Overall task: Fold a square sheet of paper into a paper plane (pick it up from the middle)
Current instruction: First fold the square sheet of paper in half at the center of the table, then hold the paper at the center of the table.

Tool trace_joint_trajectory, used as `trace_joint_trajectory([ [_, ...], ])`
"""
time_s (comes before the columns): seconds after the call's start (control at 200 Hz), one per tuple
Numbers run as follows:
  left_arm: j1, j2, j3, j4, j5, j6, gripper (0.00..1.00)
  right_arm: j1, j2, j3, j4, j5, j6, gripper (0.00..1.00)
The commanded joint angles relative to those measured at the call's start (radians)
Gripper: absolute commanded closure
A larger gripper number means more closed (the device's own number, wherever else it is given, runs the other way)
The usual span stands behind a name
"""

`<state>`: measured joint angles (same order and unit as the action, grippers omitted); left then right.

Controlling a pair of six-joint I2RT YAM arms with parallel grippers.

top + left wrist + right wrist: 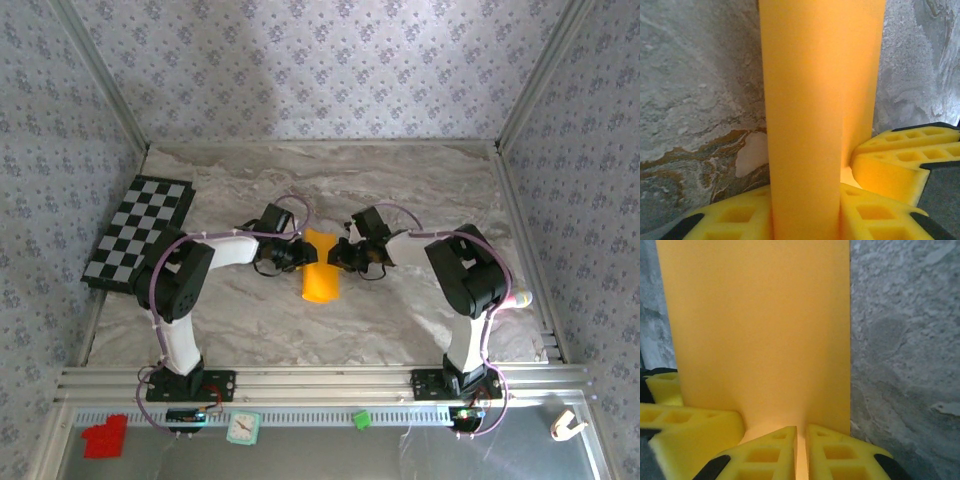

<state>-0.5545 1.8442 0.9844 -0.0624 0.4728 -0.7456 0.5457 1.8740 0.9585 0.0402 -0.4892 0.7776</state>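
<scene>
We find the square sheet of paper (321, 270) mid-table, bowed between both arms. The right gripper (343, 258) pinches one edge almost shut and the left gripper (298, 255) hugs a looser fold, probably to form the centre crease. Beneath is the grey marbled table (420, 190), with a checkered mat (140, 232) at the left and floral-papered walls.

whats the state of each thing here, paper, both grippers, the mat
square sheet of paper: bowed into a curl, pinched from both sides, not yet a plane
left gripper: partly open around the curled sheet, fingers touching it on either side
right gripper: shut tight on the sheet's edge
checkered mat: lying flat at the table's left side, untouched
</scene>
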Motion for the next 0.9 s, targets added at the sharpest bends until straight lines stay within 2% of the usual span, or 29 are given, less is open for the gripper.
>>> trace_joint_trajectory([
  [0.0,0.003,-0.044,0.019,-0.092,-0.068,0.001,0.61,0.032,0.039,0.020,-0.127,0.081,0.020,0.86],
  [0.24,-0.036,-0.172,-0.003,-0.209,-0.264,-0.041,0.42,0.053,0.048,0.006,-0.113,0.105,0.105,0.86],
  [0.43,-0.097,-0.169,0.012,-0.261,-0.294,-0.044,0.28,0.054,0.040,0.011,-0.080,0.076,0.134,0.85],
  [0.695,-0.140,-0.089,0.086,-0.371,-0.373,0.001,0.27,0.029,-0.025,-0.016,-0.007,0.035,0.167,0.80],
  [0.9,-0.160,-0.042,0.128,-0.429,-0.433,0.019,0.30,0.001,-0.084,-0.036,0.026,-0.001,0.185,0.67],
])
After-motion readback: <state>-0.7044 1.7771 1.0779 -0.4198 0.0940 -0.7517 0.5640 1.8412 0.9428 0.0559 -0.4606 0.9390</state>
